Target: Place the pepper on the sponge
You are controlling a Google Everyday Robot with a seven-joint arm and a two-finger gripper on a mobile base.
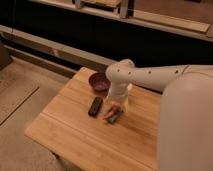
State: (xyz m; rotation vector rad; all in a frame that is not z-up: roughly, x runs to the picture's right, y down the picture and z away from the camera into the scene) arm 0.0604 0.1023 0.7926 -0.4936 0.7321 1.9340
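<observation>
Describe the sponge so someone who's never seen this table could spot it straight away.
On the wooden table, look just below the robot's hand, near the purple bowl. The sponge is the small flat blue-grey pad touching the orange pepper, not the black bar beside it.
</observation>
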